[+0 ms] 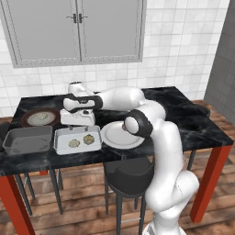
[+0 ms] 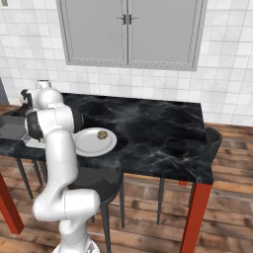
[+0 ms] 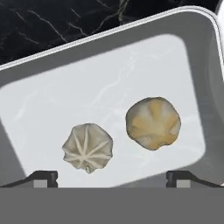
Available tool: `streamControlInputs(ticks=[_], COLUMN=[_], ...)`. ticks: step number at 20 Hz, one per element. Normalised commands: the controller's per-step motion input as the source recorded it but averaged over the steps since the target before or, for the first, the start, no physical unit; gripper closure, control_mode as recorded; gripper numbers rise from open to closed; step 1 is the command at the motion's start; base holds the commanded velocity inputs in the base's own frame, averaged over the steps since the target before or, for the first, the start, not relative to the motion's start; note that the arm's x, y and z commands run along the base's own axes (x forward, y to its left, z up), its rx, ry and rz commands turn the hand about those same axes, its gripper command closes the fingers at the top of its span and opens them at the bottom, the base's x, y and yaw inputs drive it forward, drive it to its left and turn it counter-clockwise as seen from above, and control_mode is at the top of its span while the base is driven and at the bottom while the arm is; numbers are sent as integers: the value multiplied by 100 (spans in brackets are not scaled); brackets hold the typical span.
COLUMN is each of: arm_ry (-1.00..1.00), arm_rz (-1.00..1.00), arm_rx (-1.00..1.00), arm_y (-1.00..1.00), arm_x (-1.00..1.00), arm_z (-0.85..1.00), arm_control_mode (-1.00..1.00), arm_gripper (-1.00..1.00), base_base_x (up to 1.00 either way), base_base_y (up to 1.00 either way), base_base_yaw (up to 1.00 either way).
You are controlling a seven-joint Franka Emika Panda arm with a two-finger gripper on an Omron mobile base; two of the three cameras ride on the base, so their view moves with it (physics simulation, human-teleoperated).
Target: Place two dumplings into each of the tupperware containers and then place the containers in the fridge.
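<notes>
Tabletop (image 1: 193,120) of black marble with white veins spans the middle of both base views, on red legs; its right half lies bare, while the trays and plates crowd its left half near the front edge. Dark stools stand under that edge. Behind it rises a white tiled wall with a grey double-door wall cabinet (image 1: 75,30) at the upper left of the left base view.

In the left base view the white arm reaches leftward across the tabletop, and the end effector (image 1: 78,123) hangs just above the far rim of the lighter tupperware container (image 1: 59,146). Its fingers (image 3: 43,178) stand wide apart at the bottom corners of the hand view, gripping nothing and touching nothing.

That lighter container is a shallow silvery-white rectangle with rounded corners and a flared rim, left of centre in the left base view. To its left, just beside it, sits the darker grey container (image 1: 27,140), the same shape. A round white plate (image 1: 114,137) lies just right of the lighter tray, partly behind the arm's elbow; the right base view shows one dumpling (image 2: 102,134) on it. A brown-rimmed plate (image 1: 27,113) at the far left carries another dumpling (image 1: 42,116).

Two dumplings lie apart on the lighter tray's floor: a pale pleated one (image 3: 87,148) and a more golden, lumpier one (image 3: 153,123).
</notes>
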Motion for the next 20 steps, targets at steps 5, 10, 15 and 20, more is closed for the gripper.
streamControlInputs(ticks=[5,10,15,20], arm_ry=[1,0,0,-3], arm_rz=[-18,-16,-14,-4], arm_rx=[0,0,0,-1], arm_y=[-51,-54,-37,-28], arm_x=[-30,-45,-31,-7], arm_z=[-3,-2,0,-16], arm_control_mode=[-100,-100,-100,-100], arm_gripper=[-100,-100,-100,-100], base_base_x=[0,0,0,0], base_base_y=[0,0,0,0], base_base_yaw=[0,0,0,0])
